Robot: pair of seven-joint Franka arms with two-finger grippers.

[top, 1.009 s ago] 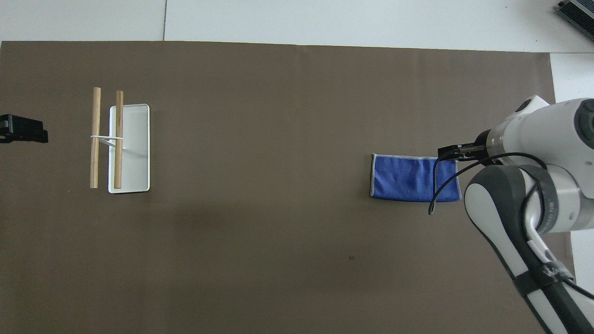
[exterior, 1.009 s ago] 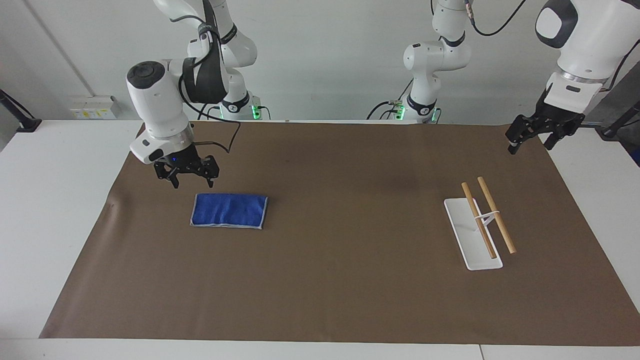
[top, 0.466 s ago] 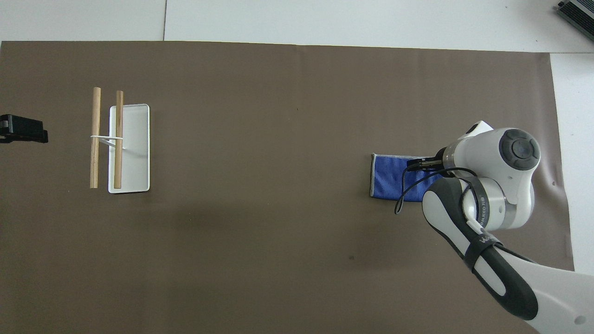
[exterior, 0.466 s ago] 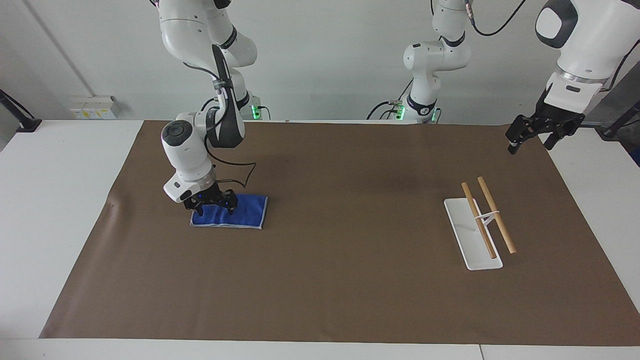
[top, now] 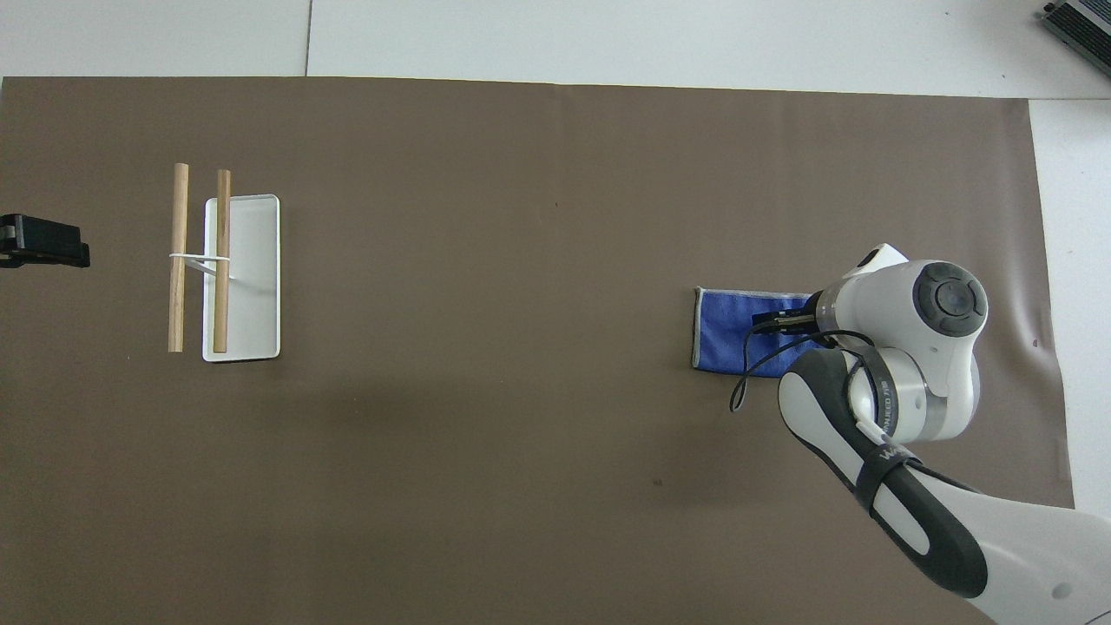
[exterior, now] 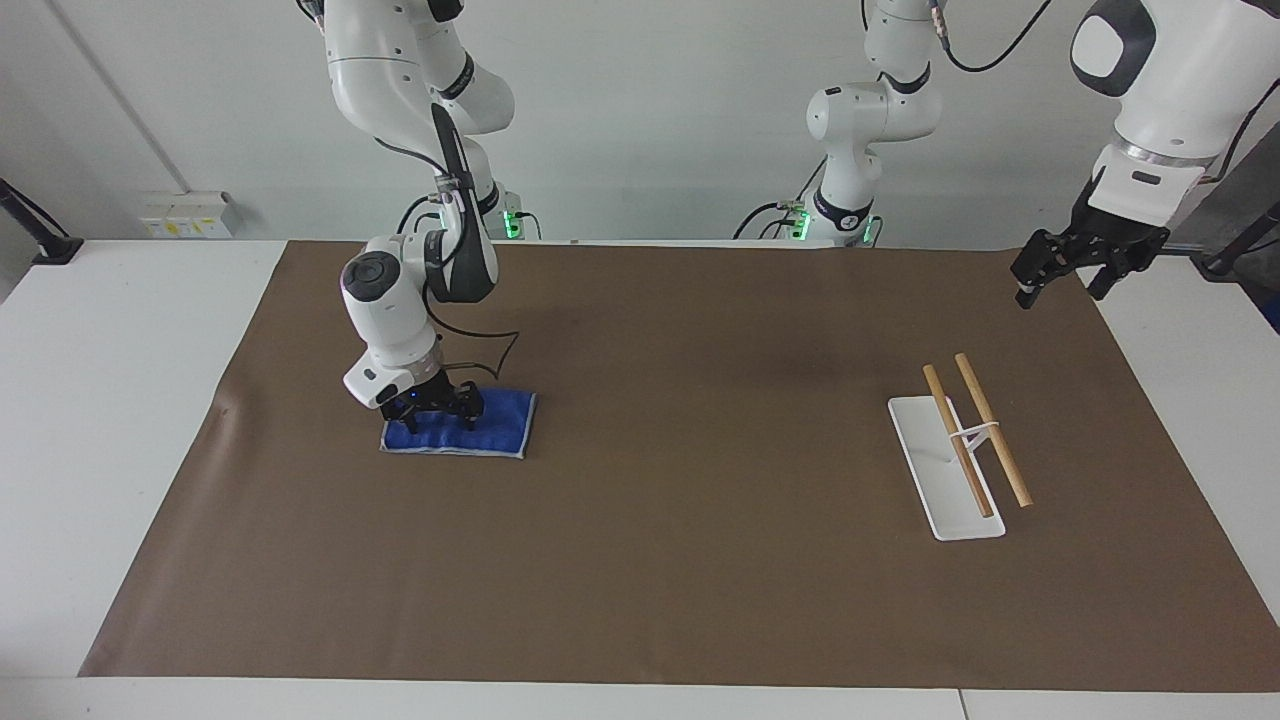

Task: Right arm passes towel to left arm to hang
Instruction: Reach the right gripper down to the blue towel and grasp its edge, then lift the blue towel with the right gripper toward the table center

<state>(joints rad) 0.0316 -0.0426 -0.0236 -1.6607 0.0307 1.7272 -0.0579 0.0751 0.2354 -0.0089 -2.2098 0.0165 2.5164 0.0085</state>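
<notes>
The blue towel [exterior: 497,425] lies flat and folded on the brown mat at the right arm's end of the table, and the overhead view shows its bare half [top: 722,334]. My right gripper [exterior: 437,420] is down on the half of the towel toward the table's end. It is open, with a finger on either side of the cloth's middle, and from above it shows as [top: 775,323]. My left gripper [exterior: 1060,290] hangs open and empty in the air over the mat's corner at the left arm's end, where it waits [top: 48,243].
A white rack [exterior: 950,500] with two wooden bars [exterior: 990,428] stands on the mat toward the left arm's end, also seen from above as the rack [top: 252,278]. The brown mat [exterior: 700,520] covers most of the white table.
My right gripper came down from above the mat beside the towel onto the towel, then shifted a little toward its middle. The left arm and the towel have not moved.
</notes>
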